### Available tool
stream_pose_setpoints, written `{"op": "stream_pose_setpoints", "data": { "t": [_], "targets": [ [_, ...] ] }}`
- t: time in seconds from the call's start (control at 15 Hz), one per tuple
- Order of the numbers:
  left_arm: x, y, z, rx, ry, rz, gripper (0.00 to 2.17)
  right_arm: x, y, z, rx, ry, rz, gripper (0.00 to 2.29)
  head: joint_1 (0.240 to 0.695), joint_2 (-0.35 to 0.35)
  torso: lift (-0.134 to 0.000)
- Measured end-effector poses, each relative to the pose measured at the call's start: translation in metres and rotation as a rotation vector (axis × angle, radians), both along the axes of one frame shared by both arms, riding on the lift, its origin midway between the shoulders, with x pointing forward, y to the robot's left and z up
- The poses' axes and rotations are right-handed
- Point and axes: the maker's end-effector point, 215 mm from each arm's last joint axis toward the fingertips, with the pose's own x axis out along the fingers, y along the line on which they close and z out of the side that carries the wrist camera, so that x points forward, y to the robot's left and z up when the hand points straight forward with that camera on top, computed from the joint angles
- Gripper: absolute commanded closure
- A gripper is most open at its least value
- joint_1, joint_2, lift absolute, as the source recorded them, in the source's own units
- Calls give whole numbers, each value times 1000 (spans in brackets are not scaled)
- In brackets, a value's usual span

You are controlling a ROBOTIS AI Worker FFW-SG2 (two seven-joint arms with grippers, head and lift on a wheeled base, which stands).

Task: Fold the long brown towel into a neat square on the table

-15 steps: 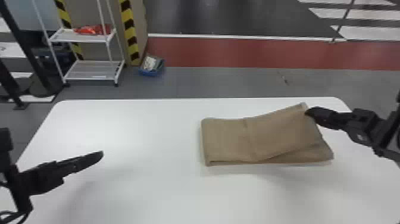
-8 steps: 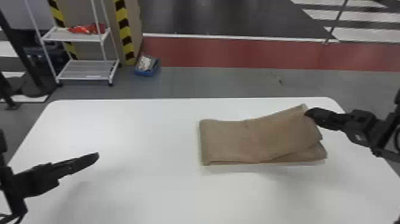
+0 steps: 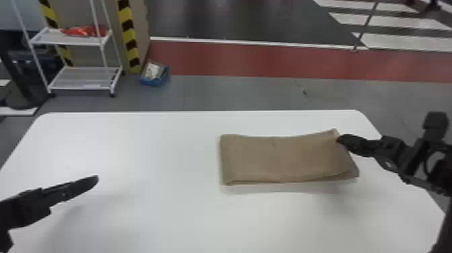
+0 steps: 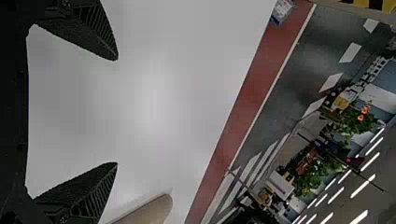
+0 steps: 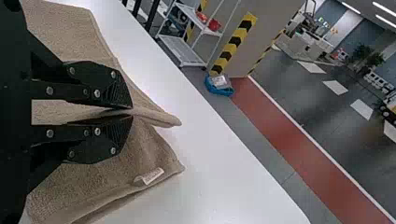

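The brown towel (image 3: 275, 158) lies folded as a flat rectangle on the right half of the white table (image 3: 151, 151), its far right corner lifted. At that corner is my right gripper (image 3: 339, 138); in the right wrist view the right gripper (image 5: 130, 112) is shut on the towel's upper layer, with a lower layer and a small white label (image 5: 152, 176) beneath. On the left stands my left gripper (image 3: 96, 180), above the table and apart from the towel. The left wrist view has the left gripper (image 4: 116, 112) open, nothing between its fingers, a towel edge (image 4: 152, 210) beyond.
Behind the table stand a white wheeled rack (image 3: 84, 80) holding red items and a striped pillar (image 3: 129, 37). A blue bin (image 3: 154, 75) sits on the floor beside them. The table's right edge runs under my right arm.
The lifted right part of the towel has shifted toward the near side, covering more of the lower layer. My right gripper still holds it; the head view has shifted slightly.
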Motion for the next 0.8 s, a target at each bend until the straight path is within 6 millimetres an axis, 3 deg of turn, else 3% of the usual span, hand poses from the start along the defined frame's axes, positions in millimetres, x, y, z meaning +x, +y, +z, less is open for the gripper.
{"op": "stream_pose_setpoints", "data": {
  "t": [0.13,0.27,0.33,0.53,0.8],
  "targets": [
    [0,0,0,2,0,1,80,1,9,8,17,-9,17,984,695,-95,-124],
    [0,3,0,5,0,6,80,-3,16,42,69,-48,29,984,695,-79,-124],
    [0,4,0,5,-1,7,80,-6,9,46,79,-52,17,984,695,-82,-124],
    [-2,2,-3,0,2,3,80,-4,-23,4,8,-25,-40,984,695,-115,-124],
    [-5,2,-6,2,9,3,80,2,-18,-7,-8,-11,-28,984,695,-119,-124]
  ]
}}
